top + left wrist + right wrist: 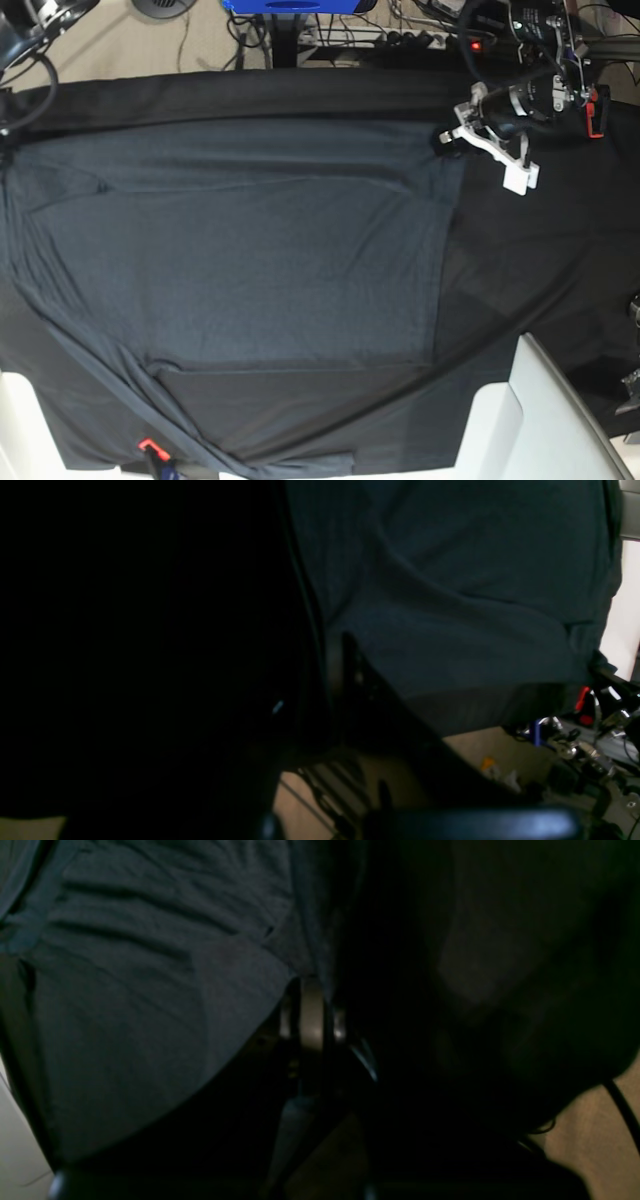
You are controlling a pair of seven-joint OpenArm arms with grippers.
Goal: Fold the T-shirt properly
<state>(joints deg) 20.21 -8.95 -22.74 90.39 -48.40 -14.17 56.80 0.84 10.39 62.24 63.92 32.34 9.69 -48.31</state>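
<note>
The charcoal-grey T-shirt (250, 260) lies spread over most of the table, with a flatter layer lying over its middle. My left gripper (448, 138) sits at the shirt's far right corner. In the left wrist view the T-shirt (450, 590) fills the upper right and runs down to my left gripper (346, 652), which is shut on the cloth. In the right wrist view the T-shirt (140, 990) bunches into wrinkles at my right gripper (312, 990), which is pinched shut on it. In the base view the right arm enters at the far left, and its fingertips are not visible.
A smoother black cloth (550, 250) covers the table. White panels stand at the near right (545, 420) and near left (25, 425). A red clamp (148, 445) grips the cloth's near edge. Cables and a blue object (290, 5) sit beyond the far edge.
</note>
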